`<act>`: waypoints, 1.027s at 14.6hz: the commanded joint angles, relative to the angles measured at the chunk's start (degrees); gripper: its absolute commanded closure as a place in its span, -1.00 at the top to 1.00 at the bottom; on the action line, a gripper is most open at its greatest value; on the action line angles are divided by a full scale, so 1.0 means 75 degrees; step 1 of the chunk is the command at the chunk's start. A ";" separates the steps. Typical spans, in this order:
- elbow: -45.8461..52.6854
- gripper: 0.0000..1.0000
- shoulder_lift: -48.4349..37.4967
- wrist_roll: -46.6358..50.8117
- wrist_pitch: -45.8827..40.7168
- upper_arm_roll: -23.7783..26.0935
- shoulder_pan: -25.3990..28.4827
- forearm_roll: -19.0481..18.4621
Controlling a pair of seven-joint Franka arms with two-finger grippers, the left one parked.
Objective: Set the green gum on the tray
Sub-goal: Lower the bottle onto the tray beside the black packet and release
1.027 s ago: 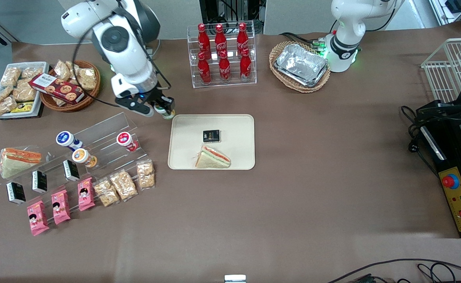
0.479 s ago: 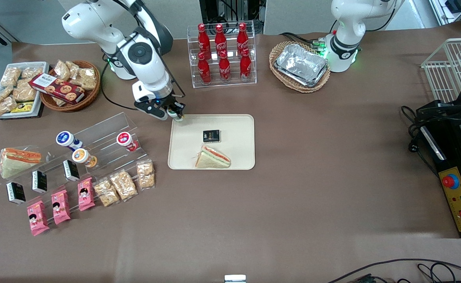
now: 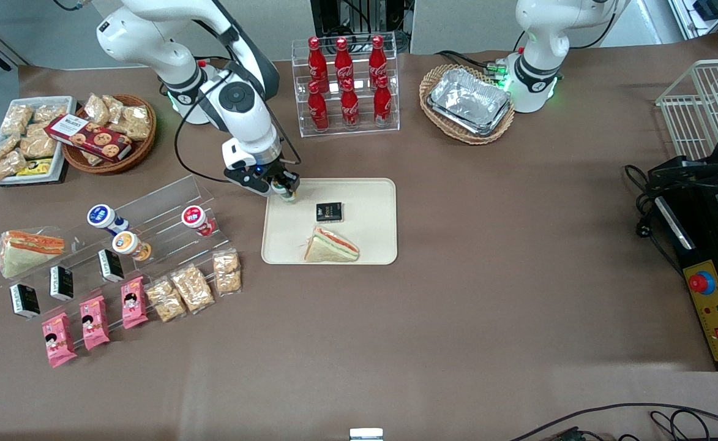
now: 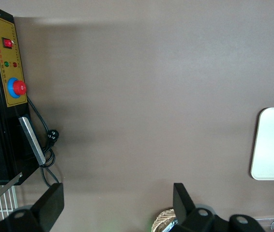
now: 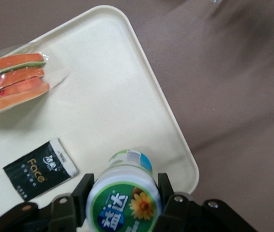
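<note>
My right gripper [image 3: 286,187] is shut on the green gum [image 5: 125,191], a small bottle with a white lid and a green flower label. It holds the bottle above the corner of the cream tray [image 3: 371,190] that lies toward the working arm's end and farthest from the front camera. The gum [image 3: 287,194] peeks out below the fingers in the front view. The black fingers [image 5: 81,191] press on both sides of the lid. The tray [image 5: 103,96] fills the wrist view under the bottle.
On the tray lie a black packet [image 3: 329,212] and a wrapped sandwich [image 3: 332,245]. An acrylic stand [image 3: 150,208] with blue-, orange- and red-lidded bottles stands toward the working arm's end. A rack of red cola bottles [image 3: 345,82] stands farther from the camera.
The right arm has carried the green gum from beside the tray's corner to above the tray, moving toward the parked arm's end and lower. The grip has stayed shut.
</note>
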 commanded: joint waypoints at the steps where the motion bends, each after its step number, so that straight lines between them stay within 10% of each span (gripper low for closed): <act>1: -0.0266 -0.47 0.0360 0.0217 0.0887 -0.0036 0.0052 -0.0185; 4: -0.0407 -0.42 0.0396 0.0217 0.1040 -0.0036 0.0052 -0.0185; 9: -0.0419 0.99 0.0490 0.0217 0.1076 -0.0036 0.0052 -0.0174; 15: -0.0395 1.00 0.0455 0.0276 0.1053 -0.0048 0.0006 -0.0174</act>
